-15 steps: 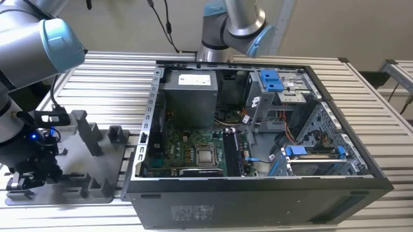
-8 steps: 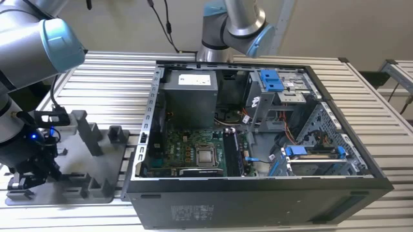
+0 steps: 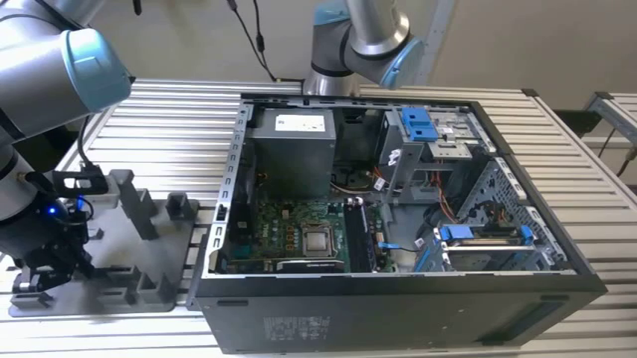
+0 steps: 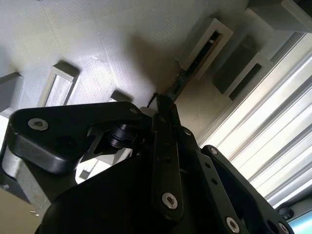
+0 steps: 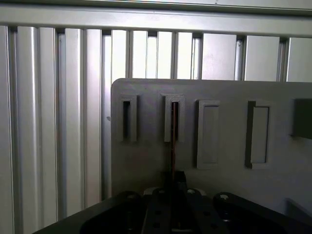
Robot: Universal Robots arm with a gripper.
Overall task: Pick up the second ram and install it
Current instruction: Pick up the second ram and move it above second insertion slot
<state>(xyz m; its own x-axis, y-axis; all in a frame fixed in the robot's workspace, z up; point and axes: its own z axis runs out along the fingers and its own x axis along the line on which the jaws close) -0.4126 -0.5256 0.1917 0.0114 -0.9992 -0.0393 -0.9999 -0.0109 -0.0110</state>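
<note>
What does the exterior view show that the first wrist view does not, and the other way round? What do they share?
From the exterior view: the open computer case with its green motherboard and grey power-supply box, and the arm bent down at that view's left.
From the first wrist view: the second ram, seen edge-on, running from a slot down into the gripper, which is shut on it.
Both share the grey fixture tray with its slot blocks and the slatted table.
</note>
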